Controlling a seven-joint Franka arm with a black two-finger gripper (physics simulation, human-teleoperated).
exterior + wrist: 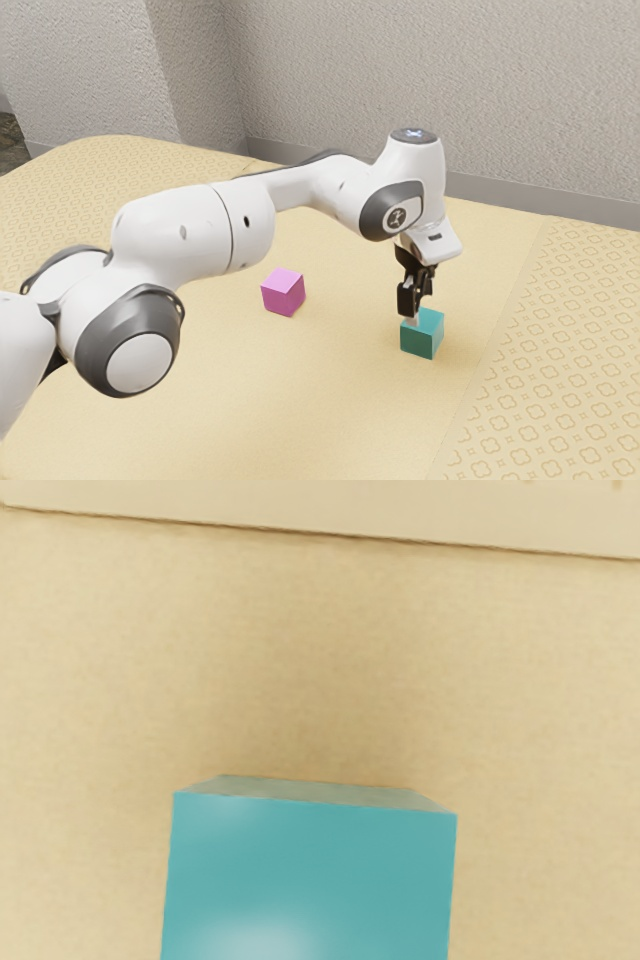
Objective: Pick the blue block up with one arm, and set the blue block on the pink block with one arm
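Note:
The blue block [423,335], teal in colour, rests on the tan table toward the exterior view's right. My black gripper [413,303] hangs straight down over it, open, with its fingertips [405,306] just reaching the block's top edge and nothing gripped. In the wrist view the blue block [310,880] lies large directly under my hand. The pink block [283,291] sits on the table to the exterior view's left of the blue block, about two block widths from it, untouched.
The tan table [330,400] has a patterned strip [560,370] along the exterior view's right. A grey wall with a baseboard [540,195] runs behind it. My arm's elbow [190,235] rises over the table's near left part.

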